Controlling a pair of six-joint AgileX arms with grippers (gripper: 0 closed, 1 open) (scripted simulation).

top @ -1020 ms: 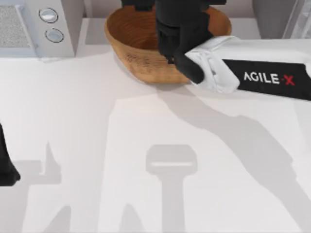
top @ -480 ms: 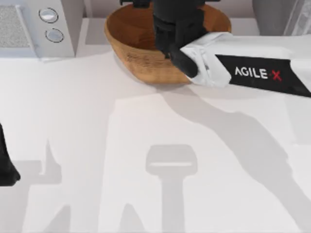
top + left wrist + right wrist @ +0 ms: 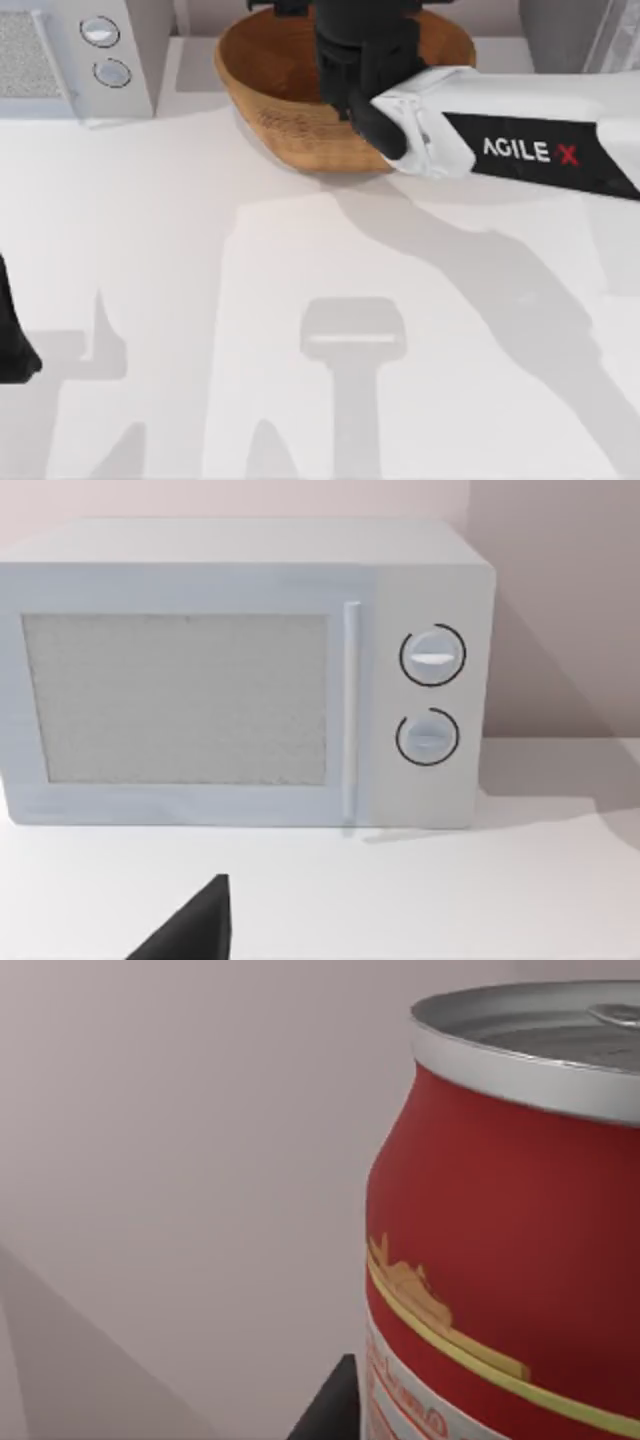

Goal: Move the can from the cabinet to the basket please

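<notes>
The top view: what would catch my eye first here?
Probably the right arm, white with a black band, reaching across to hang its dark hand over the brown wicker basket at the table's far edge. Up close in the right wrist view looms a red can with a silver top. A white microwave sits far left.

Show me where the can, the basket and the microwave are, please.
can [image 3: 500, 1220]: right wrist view, on its red side.
basket [image 3: 275, 118]: top view, on its outer woven wall.
microwave [image 3: 180, 695]: left wrist view, on its door window.
</notes>
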